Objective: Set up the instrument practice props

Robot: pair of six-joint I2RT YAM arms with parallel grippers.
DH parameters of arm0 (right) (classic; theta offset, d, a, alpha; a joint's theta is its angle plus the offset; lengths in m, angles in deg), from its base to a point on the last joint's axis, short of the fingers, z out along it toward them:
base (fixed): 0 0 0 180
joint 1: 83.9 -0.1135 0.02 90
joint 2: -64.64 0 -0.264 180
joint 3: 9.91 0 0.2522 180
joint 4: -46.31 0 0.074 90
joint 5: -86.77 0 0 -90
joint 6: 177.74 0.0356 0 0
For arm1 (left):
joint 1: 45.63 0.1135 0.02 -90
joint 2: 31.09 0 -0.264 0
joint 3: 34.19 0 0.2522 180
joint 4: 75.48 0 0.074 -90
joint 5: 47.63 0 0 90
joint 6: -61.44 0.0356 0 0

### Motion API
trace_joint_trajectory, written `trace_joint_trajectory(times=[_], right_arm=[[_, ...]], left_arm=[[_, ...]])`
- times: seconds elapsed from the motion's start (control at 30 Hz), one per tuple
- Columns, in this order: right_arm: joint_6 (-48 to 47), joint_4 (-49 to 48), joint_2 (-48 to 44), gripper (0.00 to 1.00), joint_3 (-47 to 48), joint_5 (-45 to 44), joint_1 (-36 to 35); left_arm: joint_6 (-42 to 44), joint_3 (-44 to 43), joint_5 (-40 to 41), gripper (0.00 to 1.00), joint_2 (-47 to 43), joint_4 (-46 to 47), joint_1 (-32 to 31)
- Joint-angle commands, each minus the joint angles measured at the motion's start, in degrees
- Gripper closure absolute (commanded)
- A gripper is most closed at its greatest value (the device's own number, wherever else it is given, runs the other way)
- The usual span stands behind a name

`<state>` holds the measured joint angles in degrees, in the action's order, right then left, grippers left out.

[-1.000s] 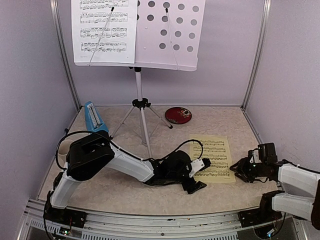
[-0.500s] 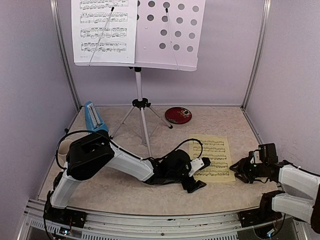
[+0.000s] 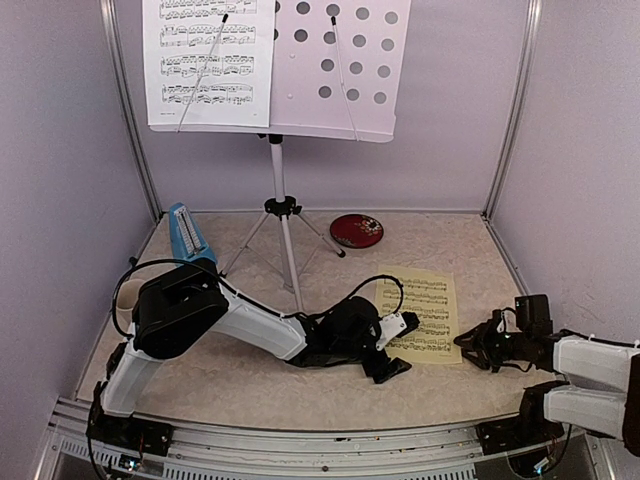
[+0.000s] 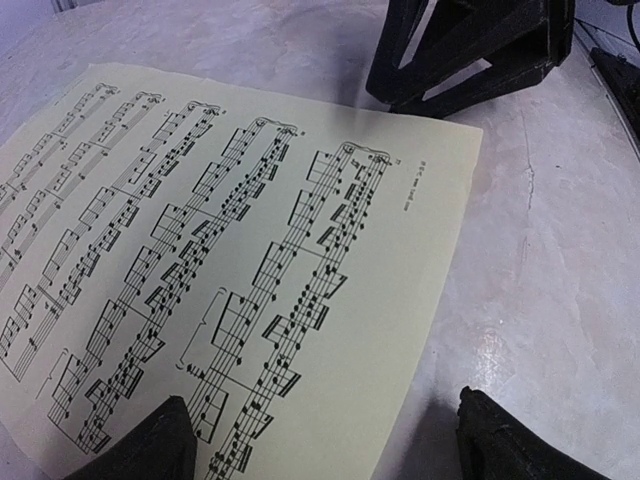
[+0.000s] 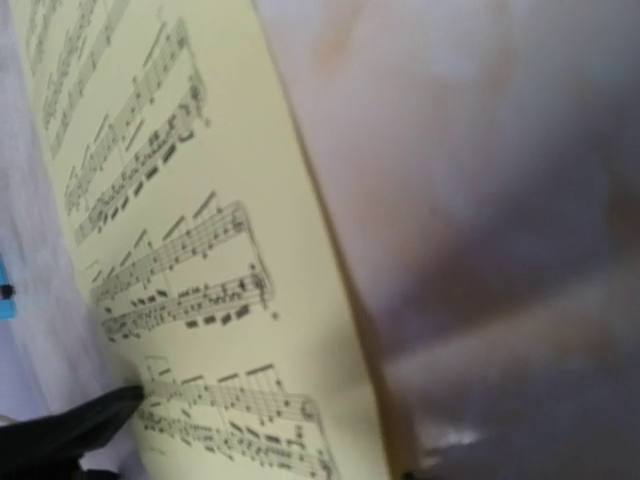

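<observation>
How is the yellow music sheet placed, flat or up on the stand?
Flat. The yellow music sheet lies spread on the table, unfolded, while only the white music sheet sits on the music stand.

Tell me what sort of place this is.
Probably a small robot test booth dressed as a music practice corner: plain walls with metal corner posts close in the tabletop, a music stand holds a white sheet, and a blue metronome stands at the left.
</observation>
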<state>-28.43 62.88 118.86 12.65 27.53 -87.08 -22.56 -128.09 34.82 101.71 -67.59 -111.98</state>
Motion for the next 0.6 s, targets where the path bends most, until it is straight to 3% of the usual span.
trace_joint_trajectory(times=[0.0, 0.47, 0.57], right_arm=[[1.81, -4.45, -1.12, 0.73, -1.09, 3.14, 0.37], [-2.93, -11.14, 9.32, 0.76, 0.48, 2.19, -0.88], [-4.03, -11.79, 11.08, 0.81, 1.48, 1.82, -1.32]], left_arm=[[-0.41, -2.03, -1.25, 0.12, 1.45, 1.99, 0.23], [-0.67, -2.19, -1.36, 0.13, 1.52, 2.56, 0.33], [-0.86, -2.30, -1.62, 0.13, 1.68, 2.74, 0.28]])
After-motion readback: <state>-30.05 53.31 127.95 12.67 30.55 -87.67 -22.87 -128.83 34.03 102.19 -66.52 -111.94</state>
